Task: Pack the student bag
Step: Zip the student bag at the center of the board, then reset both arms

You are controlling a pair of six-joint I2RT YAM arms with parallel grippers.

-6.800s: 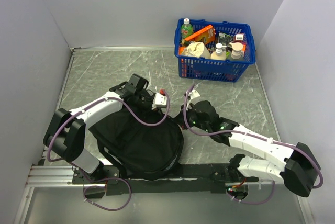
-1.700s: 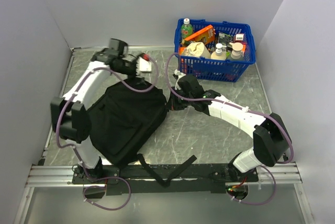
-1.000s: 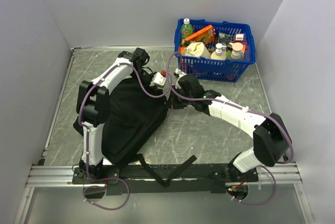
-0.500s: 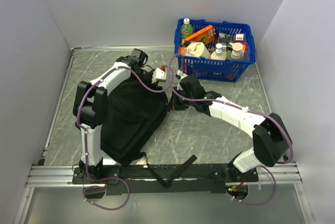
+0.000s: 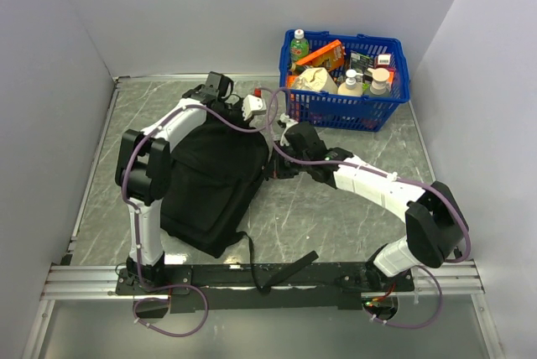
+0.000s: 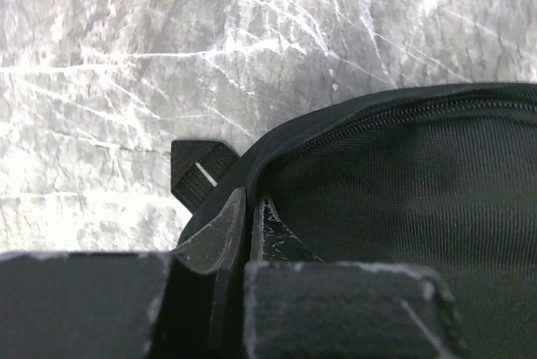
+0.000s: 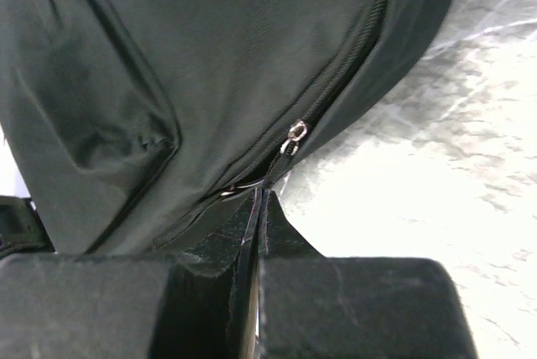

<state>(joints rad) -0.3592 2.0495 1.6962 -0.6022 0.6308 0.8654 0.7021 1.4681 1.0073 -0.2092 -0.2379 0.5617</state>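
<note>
The student bag (image 5: 210, 183) lies flat on the grey marbled counter (image 5: 361, 208), left of the middle. Its long axis runs from the near left to the far right. The top end points toward the far wall, and 1 loose strap (image 5: 281, 265) trails from the near end to the rail.

At the bag's far edge, the left pincer (image 6: 249, 212) is pinched narrow on the fabric rim just outside the zip line. A small black webbing loop (image 6: 201, 170) sticks out beside it. At the bag's right far corner, the right pincer (image 7: 258, 208) is clamped tight on the zip pull (image 7: 273, 171) hanging from the metal slider.

The right arm stretches across the open counter from the near right to that corner. A blue basket (image 5: 336, 111) stands further right at the far wall, apart from the bag, with a white-capped green bottle (image 5: 299, 44), an orange box (image 5: 323, 55) and pale bottles in it. The left wrist and its cable sit between the bag's top and the basket's left corner.

The bag is soft black cloth, slack and creased, with a side pocket seam and a zip curving along its edge.
</note>
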